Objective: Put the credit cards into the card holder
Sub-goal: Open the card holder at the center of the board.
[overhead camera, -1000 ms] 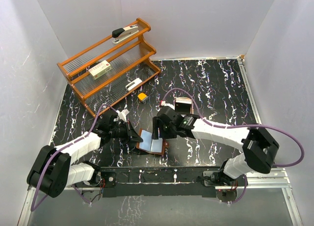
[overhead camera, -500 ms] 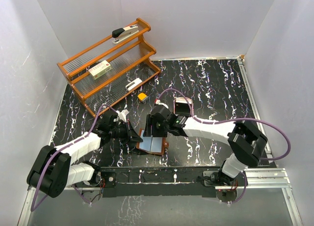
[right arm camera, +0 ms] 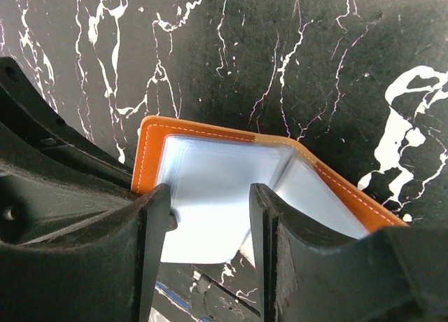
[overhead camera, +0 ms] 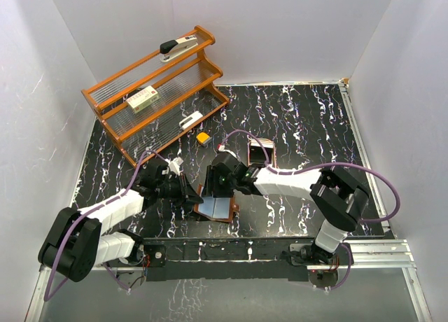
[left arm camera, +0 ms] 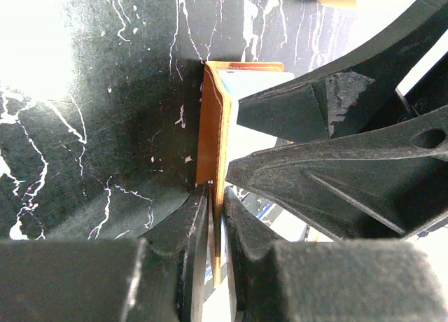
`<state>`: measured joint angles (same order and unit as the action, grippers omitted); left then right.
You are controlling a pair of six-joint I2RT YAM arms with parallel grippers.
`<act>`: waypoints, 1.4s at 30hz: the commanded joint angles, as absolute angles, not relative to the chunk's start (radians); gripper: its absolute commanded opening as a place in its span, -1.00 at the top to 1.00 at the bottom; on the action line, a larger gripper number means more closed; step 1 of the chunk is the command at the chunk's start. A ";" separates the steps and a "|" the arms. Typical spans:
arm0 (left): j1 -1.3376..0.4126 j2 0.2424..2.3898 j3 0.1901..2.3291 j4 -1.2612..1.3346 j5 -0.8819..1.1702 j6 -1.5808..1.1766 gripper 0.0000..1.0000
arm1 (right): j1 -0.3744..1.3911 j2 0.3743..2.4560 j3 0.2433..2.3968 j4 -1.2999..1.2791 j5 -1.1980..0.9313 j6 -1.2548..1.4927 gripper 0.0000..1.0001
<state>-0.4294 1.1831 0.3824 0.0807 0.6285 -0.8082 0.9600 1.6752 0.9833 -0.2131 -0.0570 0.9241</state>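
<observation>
The card holder (overhead camera: 222, 211) lies open on the black marbled table, brown leather with pale grey-blue pockets. My left gripper (overhead camera: 190, 194) is at its left edge. In the left wrist view the jaws (left arm camera: 215, 196) pinch the leather cover (left arm camera: 210, 126) edge-on. My right gripper (overhead camera: 212, 188) hovers over the open card holder (right arm camera: 150, 136). Its fingers (right arm camera: 210, 199) stand apart on either side of a pale grey-blue pocket. The left finger is at the pocket's edge. The right arm's dark fingers (left arm camera: 329, 126) fill the right of the left wrist view.
A wooden three-tier rack (overhead camera: 157, 84) stands at the back left with a stapler (overhead camera: 178, 47), a small box (overhead camera: 142, 98) and a white item (overhead camera: 190, 119). A yellow-orange block (overhead camera: 204, 137) and a reddish-brown square object (overhead camera: 261, 152) lie behind the wallet. White walls enclose the table.
My right gripper has moved left onto the open card holder and its jaws have narrowed. The left arm has stayed at the wallet's left edge.
</observation>
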 commanded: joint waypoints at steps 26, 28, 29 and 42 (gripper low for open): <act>-0.434 1.131 0.366 0.110 0.659 -0.834 1.00 | 0.960 1.647 0.886 -0.173 -0.035 0.929 0.13; -0.434 1.131 0.362 0.113 0.658 -0.835 1.00 | 0.960 1.642 0.883 -0.177 -0.031 0.927 0.13; -0.434 1.130 0.362 0.112 0.656 -0.834 1.00 | 0.960 1.641 0.883 -0.184 -0.027 0.925 0.13; -0.434 1.100 0.415 0.005 0.563 -0.775 1.00 | 0.960 1.550 0.947 -0.462 0.107 0.816 0.12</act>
<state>-0.4309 1.1347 0.3672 0.0494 0.5884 -0.8036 0.9592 1.6062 0.9005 -0.3298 0.0238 0.8845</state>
